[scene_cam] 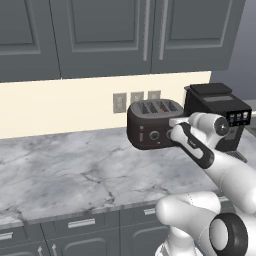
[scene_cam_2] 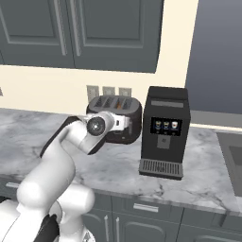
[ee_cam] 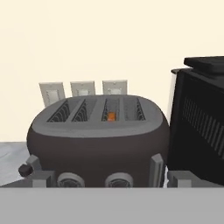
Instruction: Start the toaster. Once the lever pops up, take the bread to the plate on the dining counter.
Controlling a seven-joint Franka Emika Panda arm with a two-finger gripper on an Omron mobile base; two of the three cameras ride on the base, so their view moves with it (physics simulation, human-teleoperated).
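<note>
The black four-slot toaster [scene_cam: 152, 124] sits at the back of the grey-veined marble worktop [scene_cam: 65, 172], against the cream wall under three pale wall outlets [scene_cam: 136, 100], and just beside the taller black coffee machine [scene_cam_2: 165, 130] on its right. The white arm reaches forward over the worktop so that the gripper [ee_cam: 105, 181] is right at the toaster's front face; from the hand view the two dark fingertips [ee_cam: 41, 179] rise far apart at the bottom edge, one near each end of the toaster's front, spread wide with nothing between them. In the same view the toaster's front shows two round knobs [ee_cam: 70, 179] low down and a pale upright lever [ee_cam: 156, 169] toward the right side, close to the right fingertip; whether the fingertip touches it I cannot tell. A small dark side knob [ee_cam: 25, 169] sticks out at the left. The four slots open upward on the grey top, and in the third slot from the left a bit of orange-brown shows deep inside, probably the bread [ee_cam: 112, 116], sunk well below the rim. In the left base view the wrist hides the right part of the toaster's front. Dark grey cabinets [scene_cam: 100, 35] hang above the wall.
</note>
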